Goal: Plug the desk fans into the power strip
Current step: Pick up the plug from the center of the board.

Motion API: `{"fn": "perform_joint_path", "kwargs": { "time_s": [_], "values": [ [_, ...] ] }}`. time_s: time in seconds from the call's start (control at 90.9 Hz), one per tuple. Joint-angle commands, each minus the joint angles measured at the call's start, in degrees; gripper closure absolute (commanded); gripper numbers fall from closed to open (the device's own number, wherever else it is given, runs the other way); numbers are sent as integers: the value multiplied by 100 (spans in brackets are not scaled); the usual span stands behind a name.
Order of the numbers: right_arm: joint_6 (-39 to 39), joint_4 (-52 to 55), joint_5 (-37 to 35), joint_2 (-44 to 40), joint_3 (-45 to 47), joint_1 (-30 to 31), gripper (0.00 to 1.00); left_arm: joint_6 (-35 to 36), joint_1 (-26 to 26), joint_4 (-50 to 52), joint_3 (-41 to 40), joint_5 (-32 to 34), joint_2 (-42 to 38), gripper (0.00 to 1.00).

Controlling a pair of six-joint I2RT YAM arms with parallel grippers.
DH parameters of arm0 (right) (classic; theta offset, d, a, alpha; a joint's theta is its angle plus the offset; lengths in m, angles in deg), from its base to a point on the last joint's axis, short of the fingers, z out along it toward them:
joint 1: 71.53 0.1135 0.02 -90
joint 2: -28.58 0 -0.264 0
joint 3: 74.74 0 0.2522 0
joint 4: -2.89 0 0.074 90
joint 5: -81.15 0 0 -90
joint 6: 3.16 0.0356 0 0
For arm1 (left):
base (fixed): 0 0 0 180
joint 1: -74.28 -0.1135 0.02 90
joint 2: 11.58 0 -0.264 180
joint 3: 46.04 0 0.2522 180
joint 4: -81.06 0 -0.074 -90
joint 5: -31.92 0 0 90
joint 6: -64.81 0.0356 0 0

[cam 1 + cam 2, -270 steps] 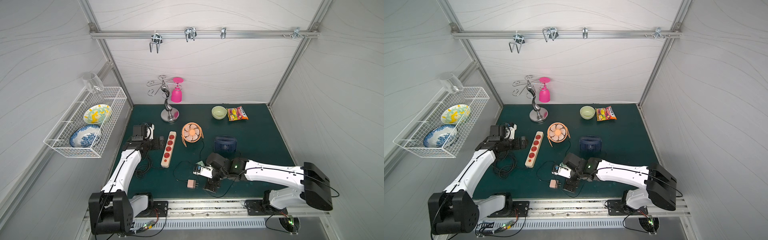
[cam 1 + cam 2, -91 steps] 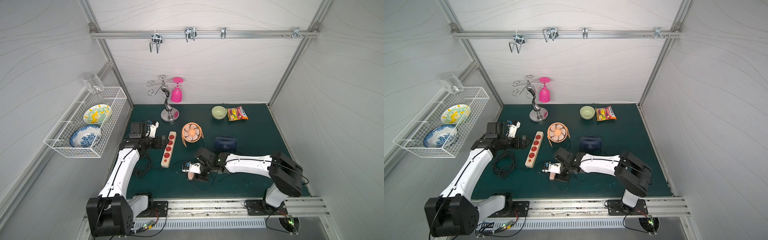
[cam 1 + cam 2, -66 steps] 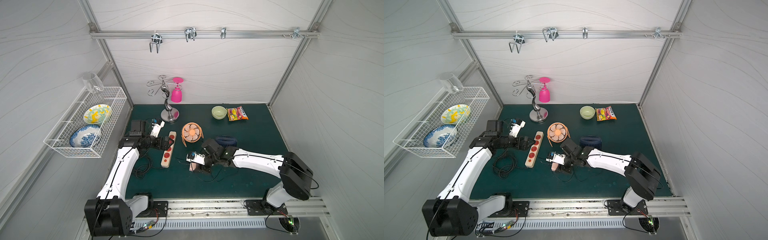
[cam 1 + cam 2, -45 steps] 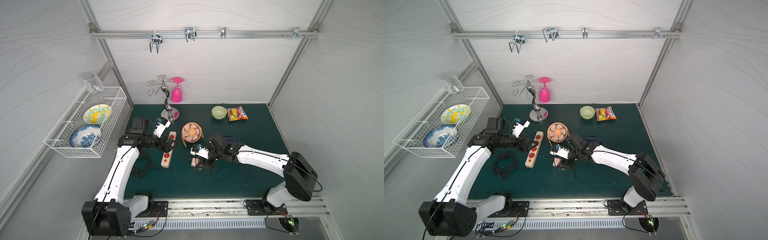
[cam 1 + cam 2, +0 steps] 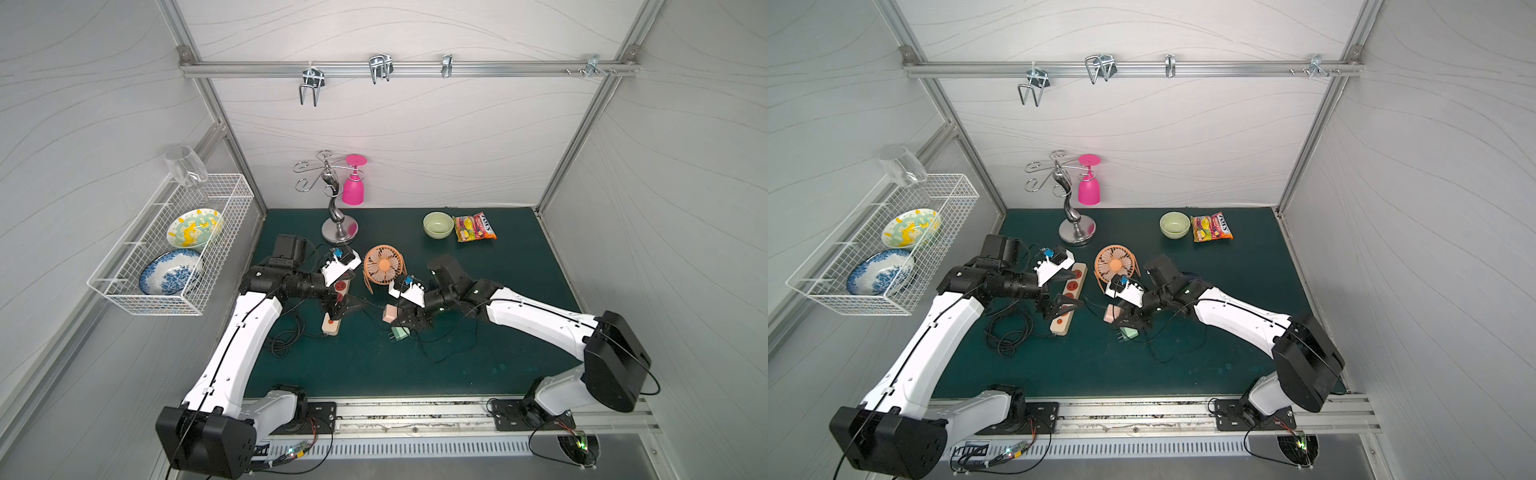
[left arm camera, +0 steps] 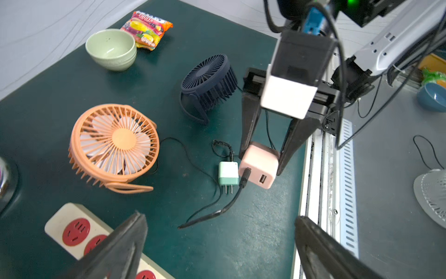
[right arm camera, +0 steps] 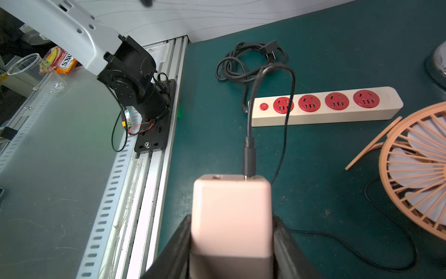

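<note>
The pink charger [image 7: 231, 217] is clamped in the right gripper [image 6: 260, 163] for insertion at 9 o'clock; the left gripper [image 6: 219, 218] is held wide open and empty over the power strip [image 7: 386, 101], seemingly to brace it.

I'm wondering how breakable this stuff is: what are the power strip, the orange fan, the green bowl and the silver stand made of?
The power strip: likely plastic, smooth cream moulded body with soft sheen. The orange fan: matte plastic, thin moulded grille ribs. The green bowl: smooth, faintly glossy; plastic or glazed ceramic, hard to tell. The silver stand: polished metal, its base mirror-bright.
</note>
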Motion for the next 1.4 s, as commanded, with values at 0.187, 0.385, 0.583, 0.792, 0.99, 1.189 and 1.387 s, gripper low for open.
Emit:
{"fn": "perform_joint_path", "kwargs": {
  "time_s": [0.187,0.385,0.583,0.792,0.99,1.189,1.387],
  "values": [
    [-133,-618,84,-290,265,-76,98,1232,399,183,361,-549,351,0],
    [-20,-877,111,-322,313,-90,100,1405,599,185,274,-653,461,0],
    [-109,-1048,160,-323,350,-102,100,1706,745,144,242,-420,610,2],
    [-101,-1152,204,-345,308,-122,100,1858,917,217,285,-307,746,5],
    [-71,-1307,217,-339,354,-122,100,1790,1029,138,340,-277,876,10],
    [51,-1534,260,-374,423,-120,100,1835,1098,11,365,-134,1044,13],
    [180,-1696,261,-341,485,-124,100,1843,1213,-35,505,-32,1176,22]
  ]
}}
